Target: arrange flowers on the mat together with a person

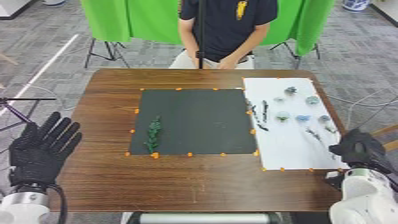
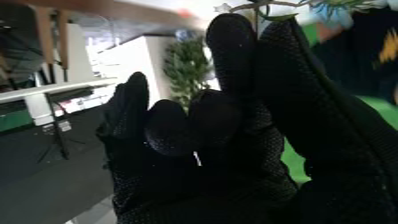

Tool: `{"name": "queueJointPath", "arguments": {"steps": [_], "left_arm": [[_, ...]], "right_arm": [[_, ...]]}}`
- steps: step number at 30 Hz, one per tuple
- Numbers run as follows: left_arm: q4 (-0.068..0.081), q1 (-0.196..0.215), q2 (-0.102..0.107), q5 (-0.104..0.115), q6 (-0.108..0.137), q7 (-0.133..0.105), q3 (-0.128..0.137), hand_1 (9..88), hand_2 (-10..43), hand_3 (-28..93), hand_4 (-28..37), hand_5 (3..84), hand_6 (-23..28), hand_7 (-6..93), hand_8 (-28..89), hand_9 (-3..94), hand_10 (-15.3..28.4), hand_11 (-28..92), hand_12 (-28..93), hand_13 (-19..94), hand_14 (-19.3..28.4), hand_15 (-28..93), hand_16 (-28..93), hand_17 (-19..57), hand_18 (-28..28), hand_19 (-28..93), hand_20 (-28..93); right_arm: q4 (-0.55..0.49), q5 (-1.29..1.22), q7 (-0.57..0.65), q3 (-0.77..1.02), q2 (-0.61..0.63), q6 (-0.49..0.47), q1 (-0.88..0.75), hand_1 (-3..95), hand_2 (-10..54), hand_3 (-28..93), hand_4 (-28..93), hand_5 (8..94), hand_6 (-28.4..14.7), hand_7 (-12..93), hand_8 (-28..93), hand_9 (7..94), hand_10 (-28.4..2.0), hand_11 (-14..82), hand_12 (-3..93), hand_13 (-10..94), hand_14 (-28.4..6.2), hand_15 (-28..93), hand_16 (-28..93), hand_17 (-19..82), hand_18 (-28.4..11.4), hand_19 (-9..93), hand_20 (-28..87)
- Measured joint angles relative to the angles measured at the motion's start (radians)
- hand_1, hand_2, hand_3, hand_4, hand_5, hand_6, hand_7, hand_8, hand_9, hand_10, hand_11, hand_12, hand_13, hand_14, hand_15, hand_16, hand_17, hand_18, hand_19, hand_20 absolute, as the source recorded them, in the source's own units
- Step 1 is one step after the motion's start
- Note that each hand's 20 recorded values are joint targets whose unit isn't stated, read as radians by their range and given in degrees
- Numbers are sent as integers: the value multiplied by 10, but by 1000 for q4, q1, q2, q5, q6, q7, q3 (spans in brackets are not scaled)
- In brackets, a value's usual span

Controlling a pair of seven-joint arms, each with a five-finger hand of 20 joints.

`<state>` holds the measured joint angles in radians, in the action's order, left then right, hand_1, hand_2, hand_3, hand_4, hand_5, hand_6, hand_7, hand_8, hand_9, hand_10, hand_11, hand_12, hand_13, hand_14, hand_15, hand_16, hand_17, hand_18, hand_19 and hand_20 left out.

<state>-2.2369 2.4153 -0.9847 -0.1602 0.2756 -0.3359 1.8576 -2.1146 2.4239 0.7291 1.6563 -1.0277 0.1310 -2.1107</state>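
Green cloth [image 1: 129, 20] hung beyond the far edge of the brown table [image 1: 102, 120], above a grey floor. Wood ran in a broad band between the near edges of the dark mat [image 1: 195, 125] and the table, with another band to the left. Orange markers [image 1: 155, 155] edged the dark mat, and just beside its right edge lay the white mat [image 1: 289, 157]. My left hand [image 1: 37, 155] was at the table's left edge, palm showing, fingers spread. My right hand [image 1: 360, 150] was by the white mat's right edge; it was nearly closed, pinching a thin green-leaved stem. A green sprig [image 1: 154, 135] lay on the dark mat's near left part; small blooms [image 1: 303, 118] and dark stems [image 1: 264, 111] lay on the white one. My right wrist view caught green leaves [image 2: 342, 6] on a branch, cut off by the frame, its ends hard to make out
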Motion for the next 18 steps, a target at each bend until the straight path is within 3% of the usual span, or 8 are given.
{"name": "queueJointPath", "arguments": {"steps": [5, 14, 18], "left_arm": [[0, 0, 0, 0, 0, 0, 0, 263, 122, 735, -283, 434, 89, 72, -78, 386, 153, 164, 104, 307, 151, 251, -34, -30, 136, 279, 133], [-1, 1, 6, 0, 2, 1, -1, 263, 122, 735, -283, 433, 90, 72, -78, 385, 154, 164, 104, 307, 151, 250, -34, -30, 136, 278, 133], [3, -13, 15, 0, 7, 5, -21, 263, 122, 735, -283, 434, 90, 71, -78, 386, 154, 164, 103, 307, 150, 249, -35, -30, 136, 279, 133]], "right_arm": [[-46, -66, 5, -38, 18, 84, 19, 523, -95, 720, -250, 764, -20, 429, 136, 660, -157, 697, 572, 513, -208, 852, 596, 263, -273, 811, 527], [-43, -81, 4, -269, 18, 59, 219, 520, -95, 722, -232, 772, -23, 420, 153, 668, -163, 698, 567, 527, -219, 855, 586, 273, -281, 822, 524], [-7, -44, 4, -409, -14, 60, 336, 520, -95, 719, -225, 775, -23, 415, 160, 673, -168, 697, 566, 533, -224, 857, 581, 279, -283, 830, 520]]}}
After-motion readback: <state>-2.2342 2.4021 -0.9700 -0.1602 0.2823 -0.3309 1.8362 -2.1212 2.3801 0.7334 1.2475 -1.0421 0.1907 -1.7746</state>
